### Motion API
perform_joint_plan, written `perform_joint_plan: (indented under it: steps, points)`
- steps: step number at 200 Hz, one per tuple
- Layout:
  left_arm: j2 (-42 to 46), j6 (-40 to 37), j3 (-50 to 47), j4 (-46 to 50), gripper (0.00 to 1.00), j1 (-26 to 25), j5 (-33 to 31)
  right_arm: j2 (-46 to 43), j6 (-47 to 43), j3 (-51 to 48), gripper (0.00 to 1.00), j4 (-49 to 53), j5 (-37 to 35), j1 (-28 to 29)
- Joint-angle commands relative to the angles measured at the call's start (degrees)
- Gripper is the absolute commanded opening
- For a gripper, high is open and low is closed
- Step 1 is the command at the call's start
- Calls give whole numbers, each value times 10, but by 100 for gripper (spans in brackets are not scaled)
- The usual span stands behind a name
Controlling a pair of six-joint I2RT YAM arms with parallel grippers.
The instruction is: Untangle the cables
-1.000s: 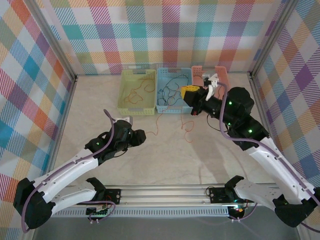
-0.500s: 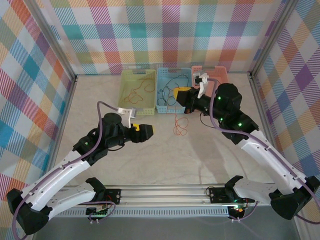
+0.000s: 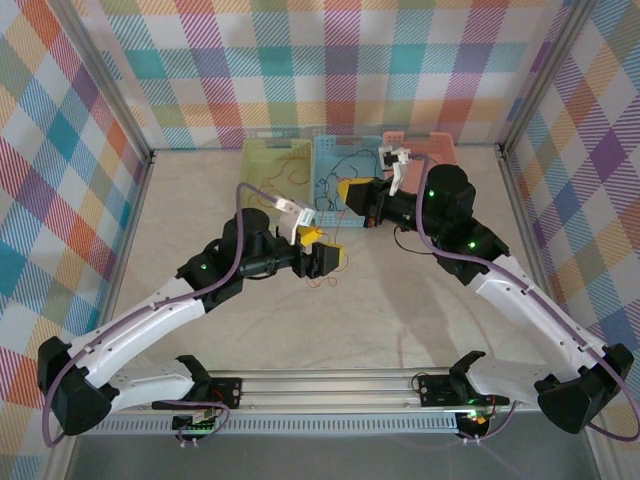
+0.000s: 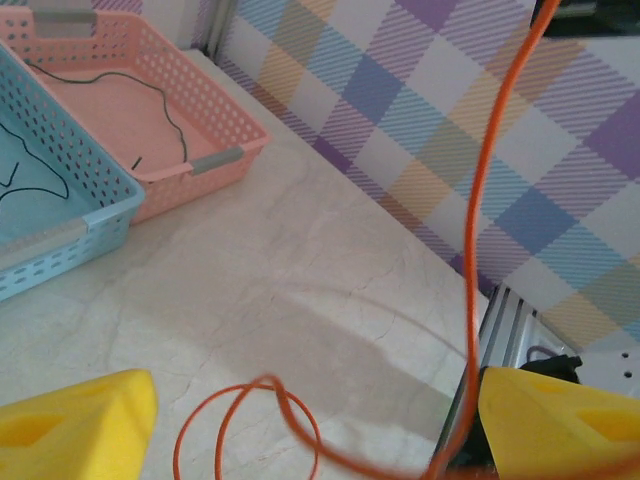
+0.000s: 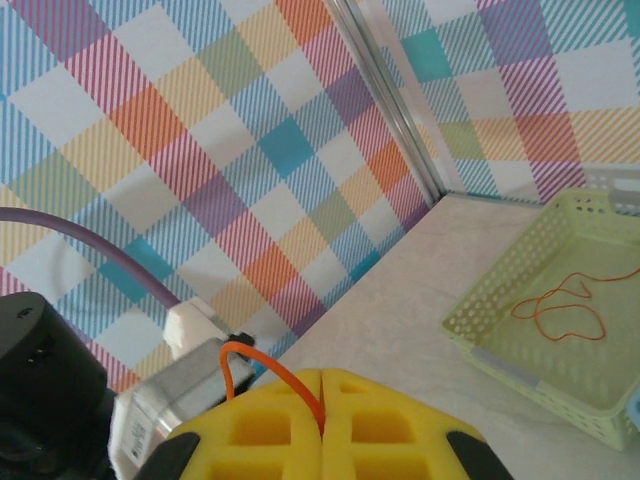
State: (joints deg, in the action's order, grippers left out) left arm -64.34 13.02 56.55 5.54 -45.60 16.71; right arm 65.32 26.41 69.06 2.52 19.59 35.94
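1. Left fingers: spread wide apart and holding nothing. In the top view they sit near the middle of the tabletop, pointing toward 3 o'clock.

2. Orange cable: in the left wrist view it enters at 1 o'clock and drops between the spread fingers, close to the right-hand one. It then curls into a loop on the tabletop at 6 o'clock. Whether it touches either finger cannot be told.

3. Right fingers: pressed together, pinching the orange cable, which arches up out of the seam between them. In the top view they lie at 1 o'clock from the left fingers, raised above the tabletop and just in front of the blue basket.

4. Baskets: three stand side by side at the 12 o'clock edge of the tabletop.
   - Green basket, at 11 o'clock: a second orange cable lies loosely looped inside it.
   - Blue basket, at 12 o'clock: thin dark cables lie inside it.
   - Pink basket, at 1 o'clock, touching the blue one: a single dark cable lies on its floor.
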Motion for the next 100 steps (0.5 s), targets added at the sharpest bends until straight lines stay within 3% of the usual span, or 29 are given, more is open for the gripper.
perform_joint_plan:
  steps: [1, 28, 83, 100]
  points:
    - [-21, -35, 26, -19, 82, -14, -10, 5, 22, 1, 0, -22, 22, -3]
    - [-37, -22, 27, -40, 76, -16, -56, 3, 31, -5, 0, -28, 20, -3]
    - [-65, -11, 22, -87, 62, -17, -52, -2, 33, -7, 0, -27, 24, -4]
    - [-68, -8, 23, -90, 49, -18, -49, -4, 30, -8, 0, -26, 25, -3]
